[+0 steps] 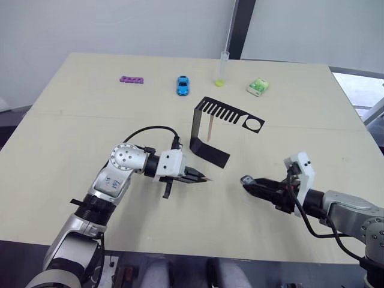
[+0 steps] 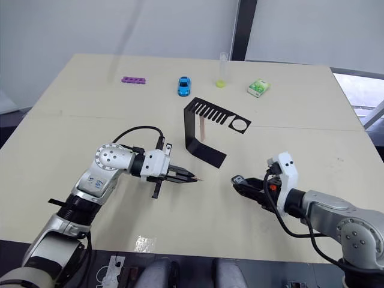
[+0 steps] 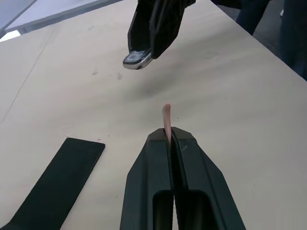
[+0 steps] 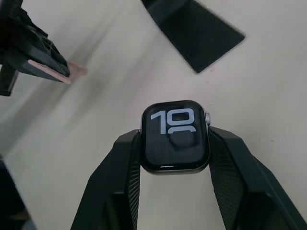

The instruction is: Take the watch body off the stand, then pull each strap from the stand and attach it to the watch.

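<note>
Taking the stand [image 1: 211, 133] as landmark: the left pincer [image 1: 201, 178] hovers over the bench [image 1: 72, 138] just in front of the stand's foot and slightly to its left. It is clamped on one pink strap [image 3: 166, 117], whose short free end pokes out past the fingertips. That strap's long axis runs along the pincer and aims rightward at the watch body [image 4: 174, 136].

On the stand itself, a second pink strap [image 1: 210, 130] hangs upright from the comb slots, between the top arm and the foot.

In front and to the right of the stand, the right pincer [image 1: 248, 182] grips the watch body by its two sides, screen up, pointing leftward. The two pincers face each other tip to tip, near but apart. By my judgement the coming move depends on lining the strap end up with the case's near edge.

Count: one watch body, two straps, one stand.
</note>
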Controlling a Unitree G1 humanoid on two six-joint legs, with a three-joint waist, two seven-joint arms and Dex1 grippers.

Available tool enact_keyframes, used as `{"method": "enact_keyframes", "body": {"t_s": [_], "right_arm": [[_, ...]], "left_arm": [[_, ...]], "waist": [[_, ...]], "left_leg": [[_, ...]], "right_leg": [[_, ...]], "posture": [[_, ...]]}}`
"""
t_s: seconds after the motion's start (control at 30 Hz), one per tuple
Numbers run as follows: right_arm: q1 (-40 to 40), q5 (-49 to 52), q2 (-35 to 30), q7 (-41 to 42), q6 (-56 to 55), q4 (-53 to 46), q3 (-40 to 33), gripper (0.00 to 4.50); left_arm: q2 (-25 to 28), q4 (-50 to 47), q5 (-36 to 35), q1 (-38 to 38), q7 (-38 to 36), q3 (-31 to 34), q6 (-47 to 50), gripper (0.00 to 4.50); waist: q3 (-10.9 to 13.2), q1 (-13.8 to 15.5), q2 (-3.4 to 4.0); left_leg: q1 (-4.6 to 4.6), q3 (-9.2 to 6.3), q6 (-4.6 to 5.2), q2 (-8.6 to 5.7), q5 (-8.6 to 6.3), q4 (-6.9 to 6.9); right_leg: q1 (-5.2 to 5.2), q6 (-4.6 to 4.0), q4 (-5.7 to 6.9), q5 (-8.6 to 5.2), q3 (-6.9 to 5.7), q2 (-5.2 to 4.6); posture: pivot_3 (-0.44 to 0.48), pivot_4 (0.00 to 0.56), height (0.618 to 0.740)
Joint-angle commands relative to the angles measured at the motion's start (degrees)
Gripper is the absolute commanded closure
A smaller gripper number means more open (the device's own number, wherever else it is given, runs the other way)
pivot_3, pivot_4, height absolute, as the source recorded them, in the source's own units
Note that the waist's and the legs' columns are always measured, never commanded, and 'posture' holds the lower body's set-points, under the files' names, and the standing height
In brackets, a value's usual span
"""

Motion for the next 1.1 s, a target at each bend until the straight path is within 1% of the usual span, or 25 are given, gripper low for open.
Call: {"method": "enact_keyframes", "body": {"t_s": [0.03,0.13,0.23,0.27,0.33,0.5,0.67,1.1], "right_arm": [[-1.03,10.29,1.88,-7.46,3.43,2.7,-1.9,3.0],[-1.21,17.81,1.97,-13.25,3.45,5.29,-0.11,3.0],[-0.61,30.8,1.39,-22.18,-1.83,8.94,3.58,3.0],[-0.93,33.63,0.66,-24.27,-3.29,9.71,4.86,3.0],[-1.48,37.33,-1.26,-27.29,-5.65,10.51,7.18,3.0],[-1.82,45.08,-5.36,-31.15,-11.15,11.59,11.94,3.0],[-2.0,47.49,-8.22,-32.11,-14.54,11.64,14.78,3.0],[0.02,47.67,-10.13,-30.35,-17.95,9.55,17.15,3.0]], "left_arm": [[-0.87,0.42,0.61,-1.1,-0.34,0.26,-4.36,4.5],[-1.32,1.06,1.22,-1.13,-0.17,0.25,-6.96,4.5],[-1.34,1.07,1.31,-0.9,-1.02,-0.18,-8.69,4.5],[-1.32,1.14,1.57,-0.84,-1.14,-0.33,-9.26,4.5],[-1.38,1.32,1.99,-0.79,-1.12,-0.45,-10.16,4.5],[-1.36,2.16,3.39,-0.93,-1.27,-1.06,-12.41,4.5],[-1.44,2.52,3.84,-0.84,-0.86,-1.18,-13.26,4.5],[-3.01,2.35,4.44,-1.41,0.61,-1.6,-11.91,4.5]], "waist": [[0.0,-0.04,0.0],[0.0,-0.11,0.0],[0.0,-0.37,0.0],[0.0,-0.46,0.0],[0.0,-0.42,0.0],[0.0,-0.23,0.0],[0.0,-0.23,0.0],[0.0,-0.2,0.0]], "left_leg": [[-0.02,0.0,0.01,-0.01,-0.01,0.0],[-0.07,0.0,0.03,-0.01,-0.01,0.02],[-0.06,0.0,0.03,0.02,-0.01,0.04],[-0.06,0.01,0.03,0.03,-0.01,0.05],[-0.06,0.02,0.03,0.03,-0.01,0.06],[-0.12,-0.01,0.12,0.04,-0.06,0.19],[-0.19,-0.02,0.19,0.06,-0.1,0.32],[-0.23,-0.04,0.21,0.08,-0.11,0.36]], "right_leg": [[-0.01,0.0,0.0,0.0,0.0,-0.02],[-0.02,0.0,-0.04,0.0,0.0,-0.03],[-0.02,0.0,-0.03,0.0,-0.01,-0.01],[-0.02,0.0,-0.02,0.0,-0.01,0.0],[-0.02,0.0,-0.01,0.0,-0.01,0.01],[-0.01,0.0,-0.02,0.0,-0.04,0.0],[0.0,0.01,-0.03,0.0,-0.07,0.0],[0.01,0.01,-0.09,0.0,-0.1,0.0]], "posture": [[0.0,0.15,0.74],[0.0,0.15,0.74],[0.0,0.15,0.74],[0.0,0.15,0.74],[0.0,0.15,0.74],[0.0,0.15,0.74],[0.0,0.15,0.74],[0.0,0.15,0.74]]}}
